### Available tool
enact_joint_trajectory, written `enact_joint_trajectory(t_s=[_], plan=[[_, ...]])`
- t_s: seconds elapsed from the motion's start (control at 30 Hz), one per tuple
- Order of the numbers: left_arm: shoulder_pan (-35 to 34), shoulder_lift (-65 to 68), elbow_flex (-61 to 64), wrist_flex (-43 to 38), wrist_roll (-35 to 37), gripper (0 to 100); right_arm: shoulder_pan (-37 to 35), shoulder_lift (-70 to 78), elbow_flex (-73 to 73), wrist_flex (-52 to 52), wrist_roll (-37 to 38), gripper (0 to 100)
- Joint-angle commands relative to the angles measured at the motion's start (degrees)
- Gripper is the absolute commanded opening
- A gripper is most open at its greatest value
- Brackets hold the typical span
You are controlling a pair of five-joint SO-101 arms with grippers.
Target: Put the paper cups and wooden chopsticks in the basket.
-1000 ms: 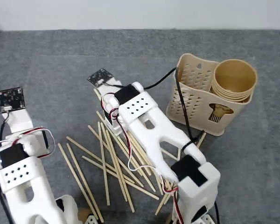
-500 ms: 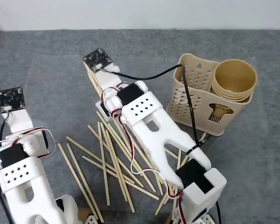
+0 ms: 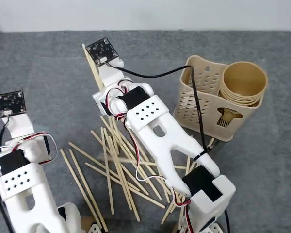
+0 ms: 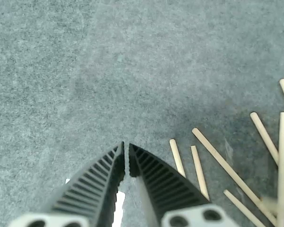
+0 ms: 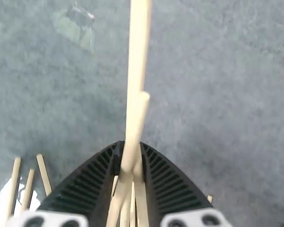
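Sizing up progress:

- **Cups:** The paper cups (image 3: 243, 82) sit nested as one stack in the right compartment of the basket (image 3: 203, 109), at the far right of the mat (image 3: 53, 87). That half looks done.
- **Basket, left compartment:** Pale slanted shapes show behind the holes, possibly a few sticks. Can't be sure.
- **What's left:** The bulk of the job, I'd judge. Loose chopsticks (image 3: 109, 170) lie scattered and crossing on the mat, centre and near side, left of the basket, partly under the right arm.
- **Right gripper (image 5: 131, 149):** Jaws clamped on a small bundle (image 3: 90, 63) of at least two sticks, which runs out well past the tips. It is held up off the mat at far centre, left of the basket and apart from it, so not yet in.
- **Left gripper (image 4: 127, 150):** Jaws drawn to a thin slit with nothing between them. It hangs over bare mat at near left, close to the ends of the loose chopsticks.
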Motion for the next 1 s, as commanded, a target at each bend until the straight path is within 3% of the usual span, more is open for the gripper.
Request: enact_joint_trajectory(t_s=[0.0, 0.53, 0.97], plan=[[-0.1, -2.0, -0.5, -1.1, -0.3, 2, 0.4, -6.4, -2.0, -2.5, -0.6, 0.8], [-0.1, -2.0, 0.1, -2.4, -0.2, 2, 1.2, -22.5, -2.0, -3.3, -0.1, 0.7], [-0.1, -2.0, 0.1, -2.4, -0.2, 2, 13.3, -32.1, -2.0, -3.4, 4.5, 0.7]])
